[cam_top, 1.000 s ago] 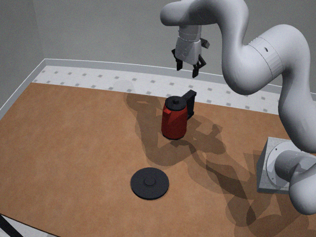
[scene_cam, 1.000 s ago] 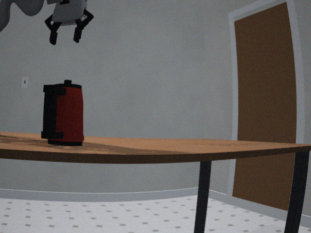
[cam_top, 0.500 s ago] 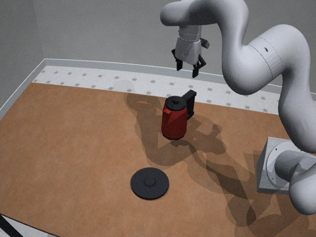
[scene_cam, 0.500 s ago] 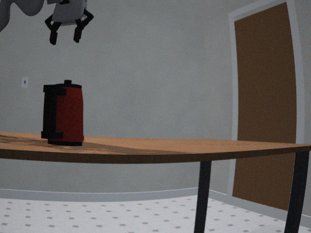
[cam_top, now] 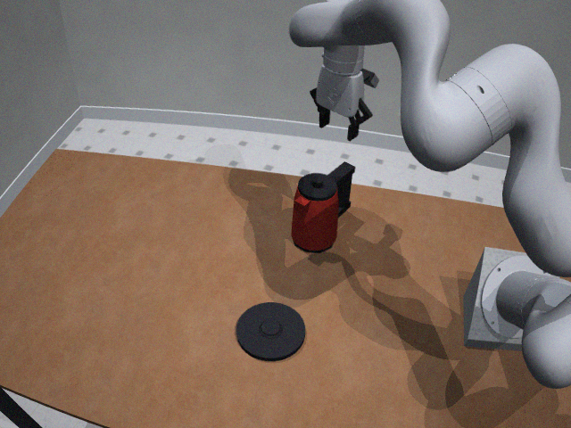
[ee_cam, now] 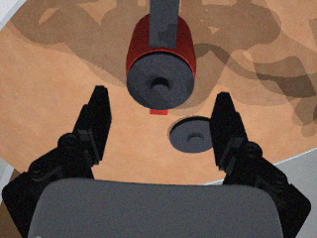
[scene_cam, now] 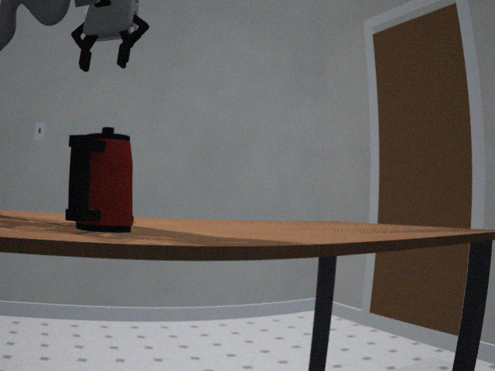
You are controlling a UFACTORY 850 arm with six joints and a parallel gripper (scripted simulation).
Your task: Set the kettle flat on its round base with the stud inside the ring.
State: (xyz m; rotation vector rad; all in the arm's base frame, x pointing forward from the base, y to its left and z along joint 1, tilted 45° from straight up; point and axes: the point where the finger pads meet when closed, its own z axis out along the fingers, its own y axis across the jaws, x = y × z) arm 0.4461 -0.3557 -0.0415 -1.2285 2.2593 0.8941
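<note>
1. Kettle [cam_top: 315, 214] stands upright on the table [cam_top: 115, 258], toward the far side, well apart from its round base [cam_top: 270, 330], which lies nearer.
2. Looks rigid and top-heavy to me; the smooth red body is probably slippery.
3. Best hold is the black handle bar [cam_top: 344, 188] on its far right side.
4. Gripper [cam_top: 337, 123] hangs high above it, fingers spread wide, holding nothing.
</note>
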